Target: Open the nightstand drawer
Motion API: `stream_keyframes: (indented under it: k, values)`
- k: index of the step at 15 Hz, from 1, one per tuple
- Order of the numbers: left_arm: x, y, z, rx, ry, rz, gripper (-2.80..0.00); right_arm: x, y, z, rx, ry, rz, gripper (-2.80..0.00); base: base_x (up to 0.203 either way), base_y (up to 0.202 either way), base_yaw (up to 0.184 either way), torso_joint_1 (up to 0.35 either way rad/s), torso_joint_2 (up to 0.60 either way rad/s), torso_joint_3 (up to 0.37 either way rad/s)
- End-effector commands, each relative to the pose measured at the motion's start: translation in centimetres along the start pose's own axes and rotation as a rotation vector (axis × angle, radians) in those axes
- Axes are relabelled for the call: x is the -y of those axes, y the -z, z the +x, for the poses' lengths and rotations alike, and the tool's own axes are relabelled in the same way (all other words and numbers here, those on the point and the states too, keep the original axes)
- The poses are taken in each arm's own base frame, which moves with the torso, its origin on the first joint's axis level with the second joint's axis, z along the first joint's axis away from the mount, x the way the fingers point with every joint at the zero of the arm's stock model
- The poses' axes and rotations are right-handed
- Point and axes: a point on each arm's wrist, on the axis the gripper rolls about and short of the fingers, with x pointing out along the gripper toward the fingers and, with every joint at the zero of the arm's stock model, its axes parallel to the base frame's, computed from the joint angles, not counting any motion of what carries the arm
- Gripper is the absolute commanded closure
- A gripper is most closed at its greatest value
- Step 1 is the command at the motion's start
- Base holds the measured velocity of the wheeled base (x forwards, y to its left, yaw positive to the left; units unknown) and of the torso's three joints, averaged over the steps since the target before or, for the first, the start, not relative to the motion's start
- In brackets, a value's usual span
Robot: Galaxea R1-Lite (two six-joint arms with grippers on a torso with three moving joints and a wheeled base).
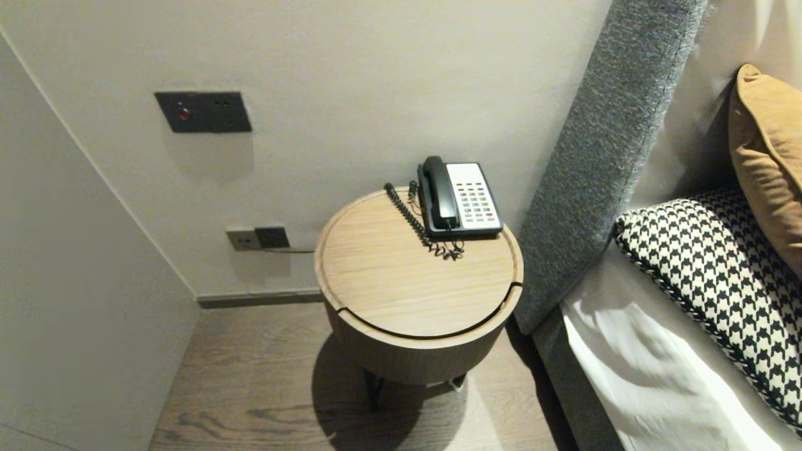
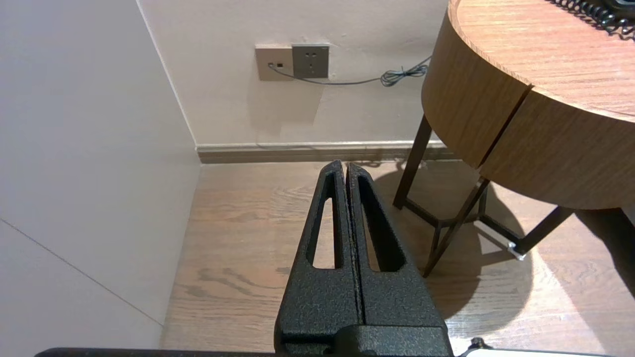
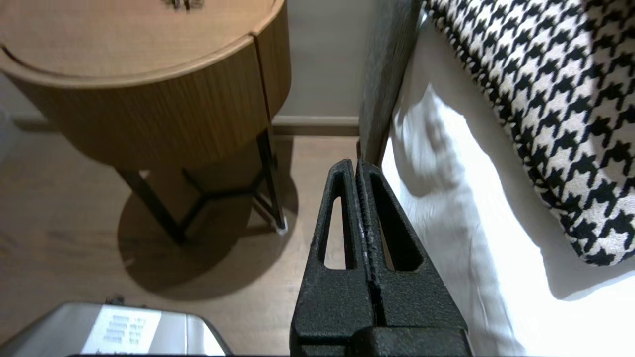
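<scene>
A black and white desk telephone (image 1: 460, 198) with its handset on the cradle sits at the back right of a round wooden bedside table (image 1: 401, 282). Its coiled cord (image 1: 410, 216) lies on the tabletop to its left. Neither arm shows in the head view. My left gripper (image 2: 345, 166) is shut and empty, low over the wooden floor, left of the table (image 2: 501, 119). My right gripper (image 3: 356, 163) is shut and empty too, hanging above the floor between the table (image 3: 163, 124) and the bed's white sheet (image 3: 461, 198).
A grey upholstered headboard (image 1: 595, 163) stands right of the table, with a houndstooth pillow (image 1: 720, 275) and a tan cushion (image 1: 767, 156) on the bed. Wall sockets (image 1: 258, 238) with a cable sit low on the back wall. A side wall (image 1: 69, 300) closes the left.
</scene>
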Motion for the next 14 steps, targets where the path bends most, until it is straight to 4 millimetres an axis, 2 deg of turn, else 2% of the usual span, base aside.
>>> stream_keyframes:
  k: [1,5,7,11,14]
  values:
    - [0.00,0.00,0.00,0.000,0.000,-0.001,0.00,-0.01,0.10,-0.24,0.030,0.004,0.016,0.00,0.000,0.000,0.000,0.000,0.00,0.000]
    - [0.00,-0.01,0.00,0.001,0.000,-0.001,0.00,0.12,0.40,-0.05,0.051,0.057,0.153,0.00,0.000,0.000,0.000,0.000,0.00,0.000]
    - [0.00,-0.01,0.00,0.001,0.000,-0.001,0.00,0.25,0.61,0.08,0.066,0.115,0.102,0.00,0.000,0.000,0.000,0.000,0.00,0.000]
    - [0.00,0.01,0.00,-0.001,0.000,-0.001,0.00,0.15,0.90,0.19,0.056,0.079,-0.081,0.00,0.000,0.000,0.000,0.000,0.00,0.000]
    - [0.00,-0.01,0.00,0.001,-0.001,-0.001,0.00,0.14,0.95,0.19,0.053,0.070,-0.065,0.00,0.000,0.000,0.000,0.000,0.00,0.000]
